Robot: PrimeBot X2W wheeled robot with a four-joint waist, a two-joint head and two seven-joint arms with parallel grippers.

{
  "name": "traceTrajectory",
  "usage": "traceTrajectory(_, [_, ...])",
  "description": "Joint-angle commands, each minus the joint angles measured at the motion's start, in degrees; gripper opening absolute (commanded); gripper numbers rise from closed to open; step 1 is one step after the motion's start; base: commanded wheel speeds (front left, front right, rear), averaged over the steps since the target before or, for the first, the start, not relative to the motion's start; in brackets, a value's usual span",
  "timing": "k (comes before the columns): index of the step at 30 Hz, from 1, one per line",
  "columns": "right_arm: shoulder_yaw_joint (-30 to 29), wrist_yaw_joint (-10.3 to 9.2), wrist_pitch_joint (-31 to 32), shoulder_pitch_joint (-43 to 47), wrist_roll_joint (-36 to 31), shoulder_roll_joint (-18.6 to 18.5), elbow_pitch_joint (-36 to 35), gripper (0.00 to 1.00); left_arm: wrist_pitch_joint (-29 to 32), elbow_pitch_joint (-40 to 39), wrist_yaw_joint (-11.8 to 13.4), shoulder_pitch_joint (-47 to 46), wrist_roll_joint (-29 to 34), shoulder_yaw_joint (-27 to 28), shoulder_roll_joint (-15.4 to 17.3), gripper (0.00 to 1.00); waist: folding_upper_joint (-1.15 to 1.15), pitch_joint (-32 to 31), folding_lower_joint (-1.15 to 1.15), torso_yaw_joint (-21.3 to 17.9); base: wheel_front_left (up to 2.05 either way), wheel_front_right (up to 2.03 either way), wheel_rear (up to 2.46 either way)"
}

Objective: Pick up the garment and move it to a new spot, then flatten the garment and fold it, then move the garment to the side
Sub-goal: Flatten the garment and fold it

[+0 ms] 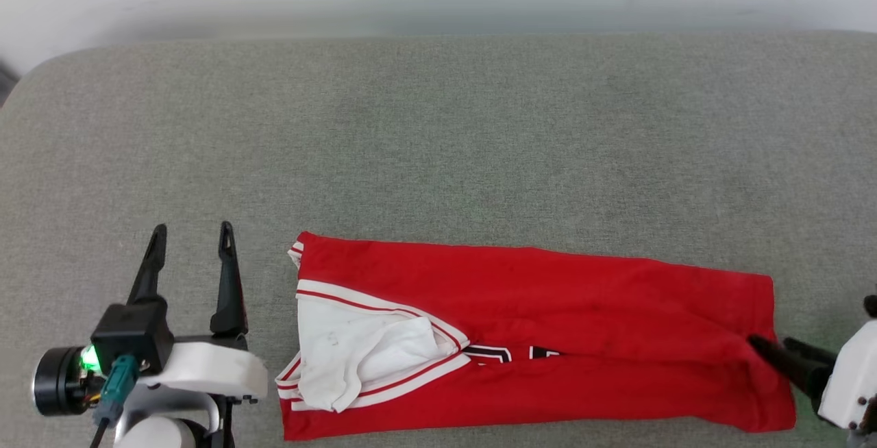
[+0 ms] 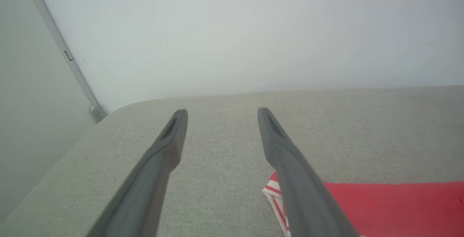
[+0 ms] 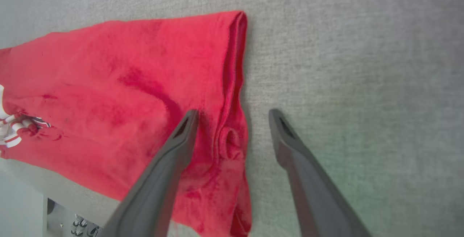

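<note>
Now my dark, long-fingered left gripper (image 1: 192, 229) stands spread and empty beside the red-and-white jersey garment (image 1: 548, 297), folded into a long band on the grey fabric surface (image 1: 438, 126). My right gripper (image 3: 233, 112), also spread, straddles its bunched hem (image 3: 232, 146); I judge a finger could snag it and undo the fold.

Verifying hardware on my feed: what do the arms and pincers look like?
The left pincer: two long, dark, tapered fingers on a black block, white wrist shell, green light, teal plug with dark cable. The right pincer: same dark fingers, white housing.
</note>
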Motion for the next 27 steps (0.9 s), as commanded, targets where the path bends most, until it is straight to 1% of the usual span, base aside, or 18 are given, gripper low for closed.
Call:
traceTrajectory(1, [0.5, -0.02, 0.7, 1.1, 0.5, 0.6, 0.2, 1.0, -0.4, -0.5, -0.6, 1.5, 1.6, 1.5, -1.3, 1.0, 0.0, 0.1, 0.0, 0.1, 0.0, 0.0, 0.0])
traceTrajectory(5, [2.5, -0.02, 2.1, 2.3, 1.0, 2.6, 0.6, 1.0, -0.3, -1.7, -1.6, 5.5, 6.9, 6.8, -6.0, 1.0, 0.0, 0.2, 0.0, 0.3, 0.0, 0.0, 0.0])
traceTrajectory(11, [5.4, -0.01, 3.1, 2.1, 1.2, 5.5, 0.8, 1.0, -0.3, -3.8, -4.6, 9.9, 13.5, 13.0, -12.9, 1.0, 0.0, 0.3, 0.0, 0.5, 0.0, 0.0, 0.0])
traceTrajectory(13, [6.2, 0.03, 3.2, 1.6, 1.2, 6.4, 1.1, 1.0, -0.3, -4.4, -5.7, 11.4, 15.4, 14.6, -15.3, 1.0, 0.0, 0.2, 0.0, 0.6, 0.0, 0.0, 0.0])
traceTrajectory(14, [6.2, 0.03, 3.2, 1.6, 1.2, 6.4, 1.1, 1.0, -0.3, -4.4, -5.7, 11.4, 15.4, 14.6, -15.3, 1.0, 0.0, 0.2, 0.0, 0.6, 0.0, 0.0, 0.0])
traceTrajectory(17, [7.4, 0.06, 3.5, 0.9, 0.9, 7.4, 1.9, 1.0, -0.3, -5.2, -7.5, 12.7, 18.1, 16.9, -18.8, 1.0, 0.0, 0.1, 0.0, 0.8, 0.0, 0.0, 0.0])
traceTrajectory(18, [7.7, 0.07, 3.5, 0.7, 0.8, 7.7, 2.1, 0.79, -0.3, -5.3, -8.1, 13.1, 19.1, 17.5, -19.9, 1.0, 0.0, 0.0, 0.0, 0.8, 0.0, 0.0, 0.0])
traceTrajectory(19, [8.0, 0.07, 3.4, 0.4, 0.8, 7.9, 2.3, 0.33, -0.3, -5.3, -8.8, 13.5, 19.9, 18.0, -20.8, 1.0, 0.0, -0.1, 0.0, 0.9, 0.0, 0.0, 0.0])
traceTrajectory(20, [8.1, 0.08, 3.4, 0.1, 0.8, 8.1, 2.4, 0.06, -0.3, -5.4, -9.3, 13.8, 20.8, 18.6, -21.6, 1.0, 0.0, -0.2, 0.0, 1.0, 0.0, 0.0, 0.0])
traceTrajectory(21, [8.3, 0.08, 3.4, -0.1, 1.0, 8.2, 2.4, 0.0, -0.3, -5.4, -9.8, 14.0, 21.6, 19.1, -22.4, 1.0, 0.0, -0.3, 0.0, 1.0, 0.0, 0.0, 0.0])
traceTrajectory(23, [8.4, 0.08, 3.0, -0.7, 0.8, 7.8, 2.4, 0.0, -0.3, -5.2, -10.7, 14.5, 23.2, 20.0, -23.7, 1.0, 0.0, -0.5, 0.0, 1.1, 0.0, 0.0, 0.0])
traceTrajectory(27, [7.8, 0.05, 1.8, -1.8, 0.9, 5.8, 2.2, 0.0, -0.3, -4.5, -12.1, 15.5, 25.9, 21.3, -25.0, 1.0, 0.0, -1.5, 0.0, 0.9, 0.0, 0.0, 0.0])
